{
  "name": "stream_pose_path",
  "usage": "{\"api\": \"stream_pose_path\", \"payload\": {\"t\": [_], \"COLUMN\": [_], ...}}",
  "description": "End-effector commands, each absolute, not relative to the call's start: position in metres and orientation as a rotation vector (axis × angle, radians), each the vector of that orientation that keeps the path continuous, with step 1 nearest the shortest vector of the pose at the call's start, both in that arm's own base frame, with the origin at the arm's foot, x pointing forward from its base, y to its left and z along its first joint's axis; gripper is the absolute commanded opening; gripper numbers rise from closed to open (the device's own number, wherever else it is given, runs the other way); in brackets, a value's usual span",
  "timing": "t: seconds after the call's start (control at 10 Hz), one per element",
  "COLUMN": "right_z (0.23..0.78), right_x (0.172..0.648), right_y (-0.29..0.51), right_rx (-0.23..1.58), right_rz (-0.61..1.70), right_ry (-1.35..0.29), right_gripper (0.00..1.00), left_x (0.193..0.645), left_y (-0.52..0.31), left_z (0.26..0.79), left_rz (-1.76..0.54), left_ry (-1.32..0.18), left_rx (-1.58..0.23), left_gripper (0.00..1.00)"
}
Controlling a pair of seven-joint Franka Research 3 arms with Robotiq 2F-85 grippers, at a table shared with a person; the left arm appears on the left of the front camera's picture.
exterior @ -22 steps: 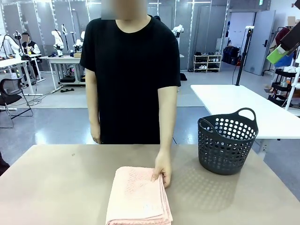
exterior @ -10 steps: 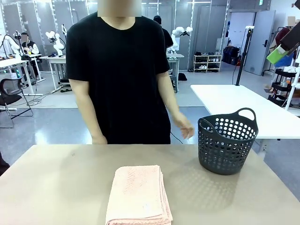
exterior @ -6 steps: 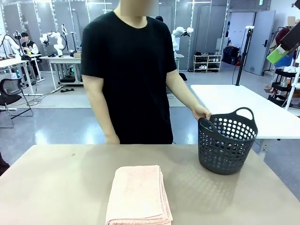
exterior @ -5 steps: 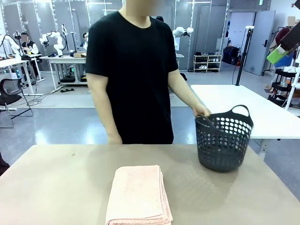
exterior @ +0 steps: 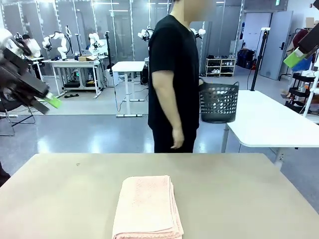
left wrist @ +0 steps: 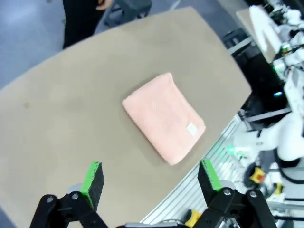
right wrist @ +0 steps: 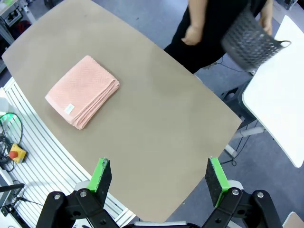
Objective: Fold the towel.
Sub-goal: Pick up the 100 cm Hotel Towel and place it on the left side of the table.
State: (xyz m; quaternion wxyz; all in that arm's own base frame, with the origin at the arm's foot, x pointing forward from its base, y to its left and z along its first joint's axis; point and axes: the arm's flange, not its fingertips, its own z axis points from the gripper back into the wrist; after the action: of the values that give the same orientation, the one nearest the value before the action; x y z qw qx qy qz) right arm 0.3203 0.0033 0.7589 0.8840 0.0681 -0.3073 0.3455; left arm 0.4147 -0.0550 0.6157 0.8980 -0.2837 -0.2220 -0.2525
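The salmon-pink towel lies folded in a neat rectangle on the table's near middle, with nothing touching it. From the left wrist view the towel shows its small white label near one corner. My left gripper hangs open high above the table, and appears raised at the upper left as the left gripper. My right gripper is also open and high up, with the towel far below. The right gripper sits at the upper right.
A person in a black shirt stands side-on beyond the far edge, holding a dark perforated basket off the table. The basket hangs past the beige table. A white table stands behind at right.
The person lifted the basket off the table's right side and turned away with it. My left arm has come into the front view at upper left. The towel has not moved.
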Motion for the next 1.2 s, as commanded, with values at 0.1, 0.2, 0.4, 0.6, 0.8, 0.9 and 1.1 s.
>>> {"api": "stream_pose_path", "payload": {"t": [0.1,0.2,0.4,0.6,0.8,0.9,1.1], "right_z": [0.761,0.761,0.761,0.761,0.761,0.761,0.761], "right_x": [0.319,0.319,0.319,0.319,0.319,0.319,0.319], "right_y": [0.002,0.002,0.002,0.002,0.002,0.002,0.002], "right_rx": [0.142,0.142,0.142,0.142,0.142,0.142,0.142], "right_rz": [0.722,0.722,0.722,0.722,0.722,0.722,0.722], "right_ry": [-0.63,-0.63,-0.63,-0.63,-0.63,-0.63,-0.63], "right_gripper": [1.0,1.0,1.0,1.0,1.0,1.0,1.0], "left_x": [0.441,0.452,0.459,0.466,0.468,0.466,0.466], "left_y": [-0.053,-0.053,-0.057,-0.065,-0.075,-0.079,-0.094], "left_z": [0.556,0.53,0.49,0.445,0.406,0.391,0.356], "left_rz": [-0.412,-0.392,-0.329,-0.295,-0.255,-0.227,-0.183], "left_ry": [-0.453,-0.391,-0.35,-0.276,-0.266,-0.285,-0.281], "left_rx": [-0.697,-0.74,-0.824,-0.918,-0.916,-0.922,-0.981], "left_gripper": [1.0,1.0,1.0,1.0,1.0,1.0,1.0]}}
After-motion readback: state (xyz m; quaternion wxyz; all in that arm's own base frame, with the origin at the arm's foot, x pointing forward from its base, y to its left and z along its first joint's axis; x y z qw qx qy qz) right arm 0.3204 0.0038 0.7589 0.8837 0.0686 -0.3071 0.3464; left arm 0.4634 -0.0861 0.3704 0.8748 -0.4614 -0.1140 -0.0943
